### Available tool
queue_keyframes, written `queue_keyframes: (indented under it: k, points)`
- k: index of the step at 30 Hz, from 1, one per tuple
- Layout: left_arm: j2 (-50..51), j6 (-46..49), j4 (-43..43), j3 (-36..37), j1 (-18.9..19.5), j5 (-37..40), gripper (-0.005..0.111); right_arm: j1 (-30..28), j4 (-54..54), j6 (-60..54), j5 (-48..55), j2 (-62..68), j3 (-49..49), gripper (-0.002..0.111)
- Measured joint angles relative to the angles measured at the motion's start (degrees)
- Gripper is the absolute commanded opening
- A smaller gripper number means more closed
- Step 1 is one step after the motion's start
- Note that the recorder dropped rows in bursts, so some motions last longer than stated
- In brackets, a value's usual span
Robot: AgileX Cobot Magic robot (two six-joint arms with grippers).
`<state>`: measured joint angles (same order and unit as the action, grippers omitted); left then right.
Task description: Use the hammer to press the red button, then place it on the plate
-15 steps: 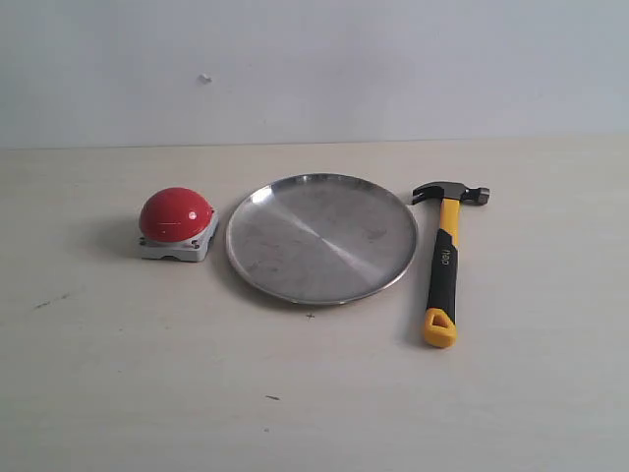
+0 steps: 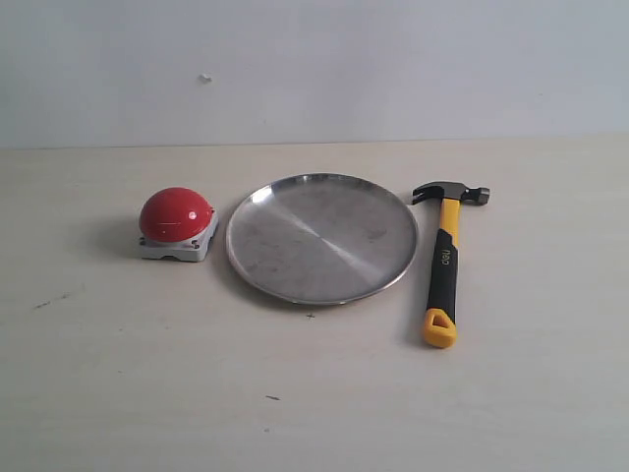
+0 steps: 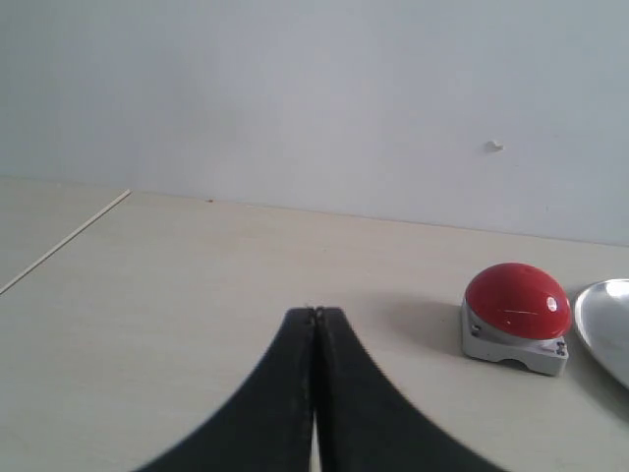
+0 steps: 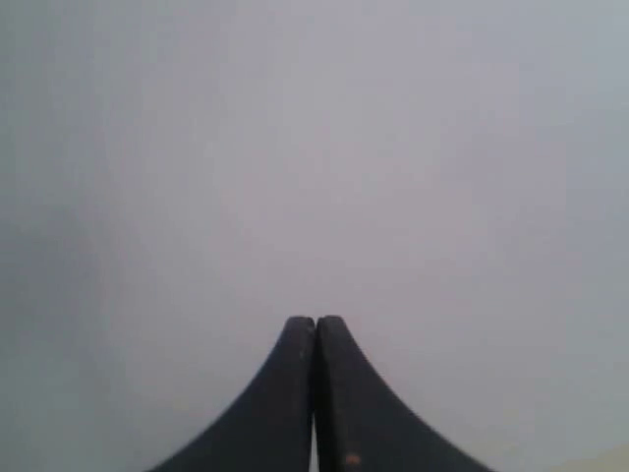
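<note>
Exterior view showed the hammer [image 2: 444,261] lying just right of the plate [image 2: 295,246], head far, red button [image 2: 176,213] at left. I judged the hammer stiff and head-heavy, best held on the black handle section near the head. Both the left gripper [image 3: 314,315] and right gripper [image 4: 314,321] had fingers together, empty.

The table [image 2: 314,413] is seen from slightly above by the exterior view, looking toward the wall [image 2: 314,59]. The red button [image 3: 518,300] and plate [image 3: 604,324] rim are shared with the low, closer left wrist view. Only blank wall is faced by the right wrist view.
</note>
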<state>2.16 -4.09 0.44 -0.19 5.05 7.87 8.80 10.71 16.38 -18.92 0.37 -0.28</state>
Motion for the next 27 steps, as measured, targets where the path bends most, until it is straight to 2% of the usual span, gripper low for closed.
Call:
queue_keyframes:
  k: [3,6,13,20,27]
  points:
    - [0.00,0.00,0.00,0.00,0.00,0.00,0.000,0.00,1.90,0.83,0.61,0.02,-1.24,0.000]
    - [0.00,0.00,0.00,0.00,0.00,0.00,0.000,-0.12,2.68,-1.86,3.64,3.06,-7.07,0.000]
    - [0.00,0.00,0.00,0.00,0.00,0.00,0.000,-0.12,2.83,-9.07,16.20,19.50,-24.39,0.000]
    - [0.00,0.00,0.00,0.00,0.00,0.00,0.000,-0.12,2.83,-14.44,19.32,31.57,-33.61,0.002]
    - [0.00,0.00,0.00,0.00,0.00,0.00,0.000,-0.12,1.37,-22.47,35.31,49.17,-43.84,0.003]
